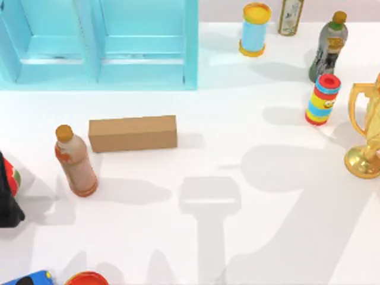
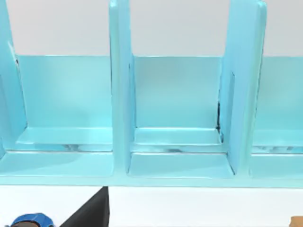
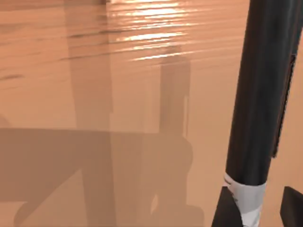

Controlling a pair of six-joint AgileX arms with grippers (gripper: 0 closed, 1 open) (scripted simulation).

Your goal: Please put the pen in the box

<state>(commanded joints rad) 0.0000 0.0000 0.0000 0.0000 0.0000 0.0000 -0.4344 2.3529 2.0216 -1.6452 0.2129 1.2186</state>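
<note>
The white bench (image 1: 249, 196) carries everything but the pen. Its largest item is the blue box (image 1: 191, 47), an open-fronted unit with upright dividers. The left arm's wrist camera faces its empty compartments (image 2: 177, 137); I cannot tell that arm's hand state. Next in size is the brown carton (image 1: 133, 133), lying closed near the middle of the bench, with bottles and cans scattered round the edges.

Smallest is the pen (image 3: 262, 85). It rises straight out from the right hand (image 3: 258, 208), its black barrel pointing away and its white band sitting down between the dark fingers (image 3: 226, 210). With a gap between the pen and the right finger like this, I judge the hand to be open around it at that band. Beyond the hand lies only a glossy brown surface, not the bench or the box.

So the pick-up is not done yet. What is left is closing the fingers on the pen, carrying it to the box, lining it up with a compartment and letting go inside.
</note>
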